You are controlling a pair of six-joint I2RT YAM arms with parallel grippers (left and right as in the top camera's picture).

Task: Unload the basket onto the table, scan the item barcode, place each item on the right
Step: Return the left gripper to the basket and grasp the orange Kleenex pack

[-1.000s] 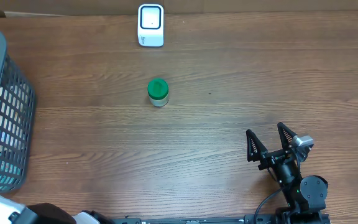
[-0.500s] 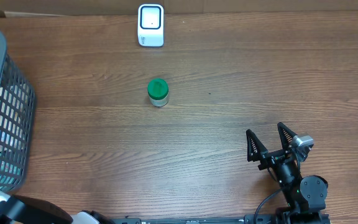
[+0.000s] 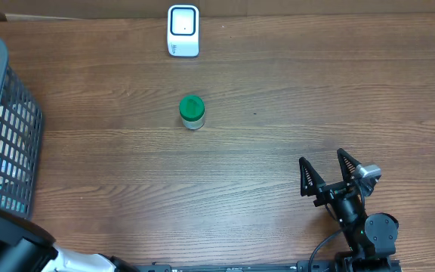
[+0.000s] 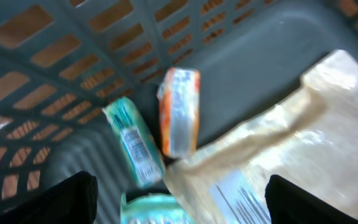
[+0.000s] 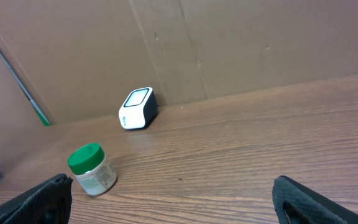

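- Two things stand in the open on the wooden table [image 3: 278,91] in the overhead view: a white scanner [image 3: 183,30] at the far edge and a small jar [image 3: 192,112] with a green lid. The jar is upright, a little nearer than the scanner and well apart from both arms.
- Overhead again, a grey mesh basket [image 3: 10,113] sits at the left edge. Part of the left arm [image 3: 13,253] shows at the near left corner, just beside the basket; its pincer cannot be made out from here.
- Overhead, the right gripper [image 3: 322,157] rests at the near right with its two fingers spread wide and nothing between them, far from the jar.
- Left wrist view: the camera looks down into the basket, and the picture is blurred. The left gripper [image 4: 182,202] is released, its dark fingertips [image 4: 67,199] showing wide apart at the two bottom corners and clamping nothing.
- Same view, on the basket floor lie an orange and white packet [image 4: 179,112], a green and white packet [image 4: 135,146] with a printed label just left of it, and a large pale bag [image 4: 303,124] with a label to the right. The orange packet's lower end meets the bag's edge.
- Right wrist view: the jar stands upright at the near left of the table, the scanner farther back against a brown cardboard wall [image 5: 241,43]. The right fingers show only as dark tips at the bottom corners, spread wide and empty.
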